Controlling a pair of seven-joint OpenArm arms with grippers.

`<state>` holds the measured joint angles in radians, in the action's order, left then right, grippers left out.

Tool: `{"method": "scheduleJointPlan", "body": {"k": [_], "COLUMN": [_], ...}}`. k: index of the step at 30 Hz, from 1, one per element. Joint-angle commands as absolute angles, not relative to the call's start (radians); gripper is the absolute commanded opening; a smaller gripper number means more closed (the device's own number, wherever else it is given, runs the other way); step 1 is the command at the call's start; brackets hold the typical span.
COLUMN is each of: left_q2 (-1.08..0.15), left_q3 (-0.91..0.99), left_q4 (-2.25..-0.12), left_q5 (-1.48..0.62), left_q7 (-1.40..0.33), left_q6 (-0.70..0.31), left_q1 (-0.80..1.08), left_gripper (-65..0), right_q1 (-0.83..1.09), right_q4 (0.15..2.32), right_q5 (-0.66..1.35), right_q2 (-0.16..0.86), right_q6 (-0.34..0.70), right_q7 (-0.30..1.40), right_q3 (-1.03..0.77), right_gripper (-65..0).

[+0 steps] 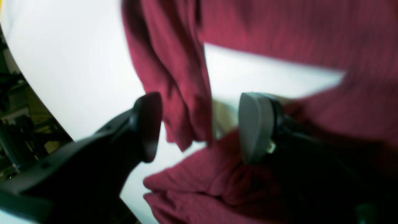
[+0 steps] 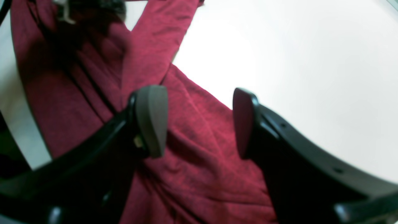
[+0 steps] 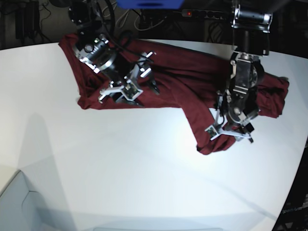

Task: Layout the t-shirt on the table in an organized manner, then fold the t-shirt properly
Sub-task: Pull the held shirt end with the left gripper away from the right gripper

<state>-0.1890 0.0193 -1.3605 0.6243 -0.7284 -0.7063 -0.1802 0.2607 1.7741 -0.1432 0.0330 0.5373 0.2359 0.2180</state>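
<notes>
Surface: the table (image 3: 120, 183), white and glossy, curved at its near-right edge; dark clutter and cables behind the far edge.

Item: the t-shirt (image 3: 183, 82), maroon, strung in a crumpled band along the far edge, one flap trailing toward the centre, a bunched heap near the right edge.

My left gripper (image 1: 199, 127): jaws apart, holding nothing, a hanging fold between them.

My right gripper (image 2: 199, 121): jaws wide, empty, over wrinkled cloth.

Step, as I judge it: layout unfinished. I should pinch opposite hems or shoulders and draw them apart, flat.

Obstacles: folds overlap, hiding the sleeves; the heap sits close to the right edge.
</notes>
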Motion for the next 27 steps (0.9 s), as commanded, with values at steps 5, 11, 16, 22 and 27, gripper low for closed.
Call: {"method": "scheduleJointPlan", "body": {"k": [5, 11, 16, 22, 27], "left_q2": [-0.196, -0.186, -0.186, -0.194, -0.197], "left_q3": [0.022, 0.022, 0.022, 0.022, 0.022], "left_q4": [-1.339, -1.256, -1.247, -1.247, -1.245], "left_q5": [0.624, 0.624, 0.624, 0.624, 0.624], "left_q7": [-0.659, -0.633, -0.622, -0.622, -0.622], "left_q6": [-0.698, -0.698, -0.698, -0.698, -0.698], "left_q1": [-0.176, -0.18, -0.18, -0.171, -0.157], "left_gripper": [-27.6, -28.6, -40.7, -47.2, -53.3], "right_q1": [0.254, 0.254, 0.254, 0.251, 0.246], "right_q4": [1.791, 1.791, 1.791, 1.791, 1.791], "right_q5": [-0.128, -0.128, -0.128, -0.128, -0.128], "right_q2": [0.027, 0.028, 0.03, 0.03, 0.03], "right_q6": [0.538, 0.538, 0.538, 0.538, 0.538], "right_q7": [0.206, 0.206, 0.206, 0.206, 0.209], "right_q3": [0.219, 0.219, 0.219, 0.219, 0.219], "right_gripper": [-31.5, -31.5, -31.5, -31.5, -31.5]}}
